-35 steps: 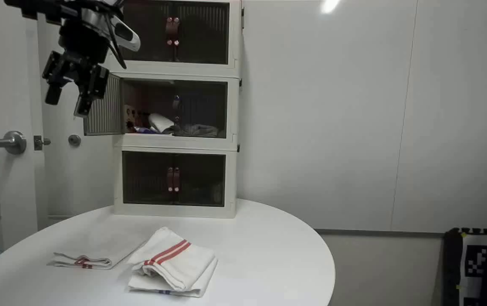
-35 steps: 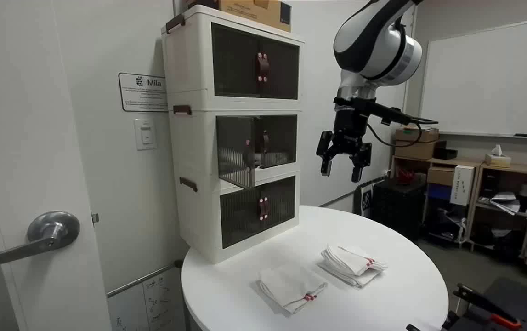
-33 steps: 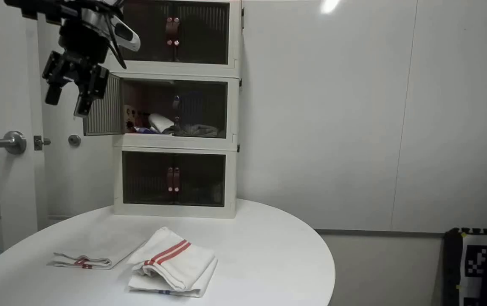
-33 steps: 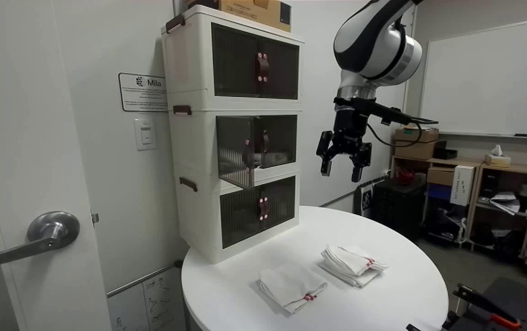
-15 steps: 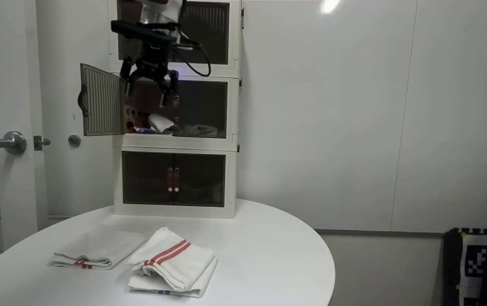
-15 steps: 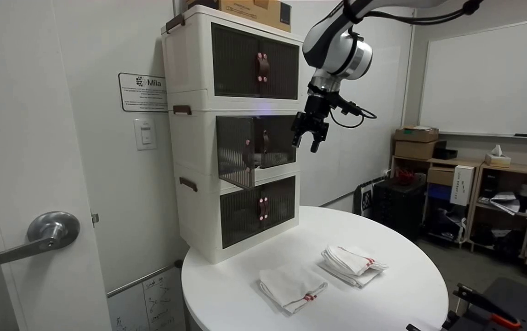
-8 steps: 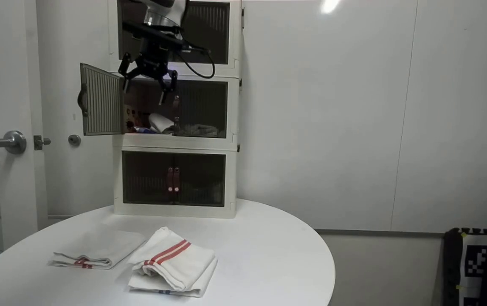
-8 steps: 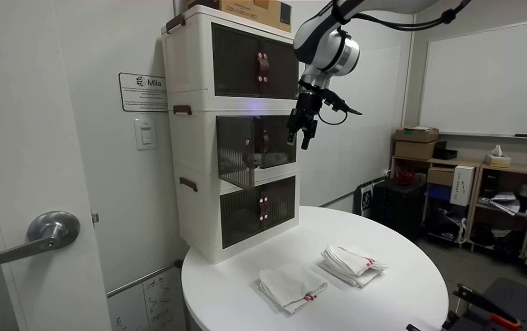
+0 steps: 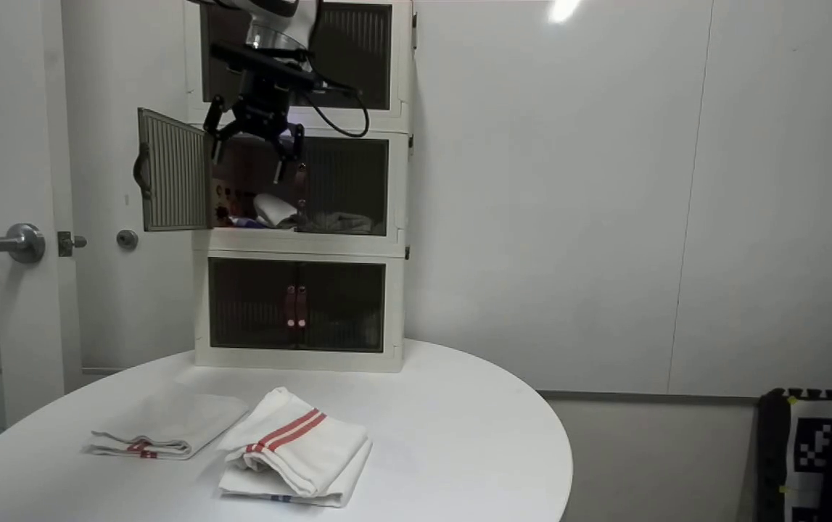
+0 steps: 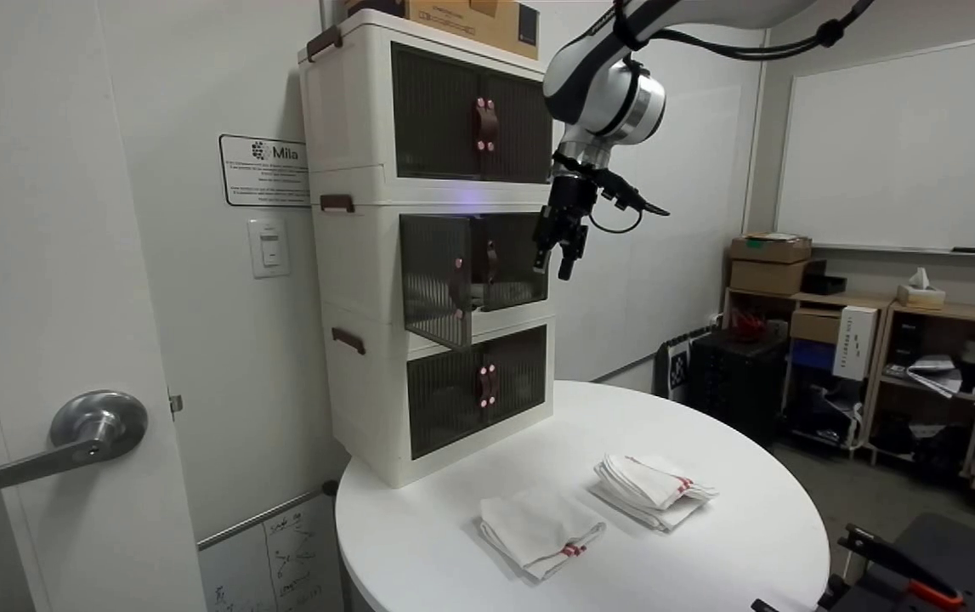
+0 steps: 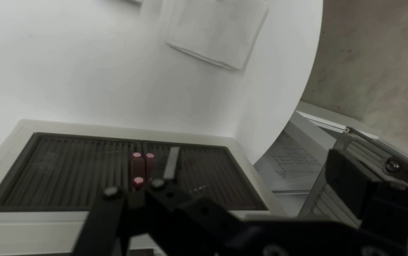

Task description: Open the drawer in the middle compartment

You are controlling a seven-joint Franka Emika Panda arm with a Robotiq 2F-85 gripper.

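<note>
door swung out at side of middle compartment, twin panel closed; opening not done yet, closed panel still to open. claw spread, pinching nothing, in front of compartment.

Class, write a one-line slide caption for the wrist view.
Open gripper above a white table, one middle door standing open, both lower doors closed.

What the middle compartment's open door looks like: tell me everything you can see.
The door is a dark, tinted, see-through panel, vertically ribbed and apparently plastic. A brown strap-like handle with pinkish studs sits near its free edge. It stands upright, hinged at one side of the middle compartment and swung outward. The gripper hangs apart from it, not touching.
</note>
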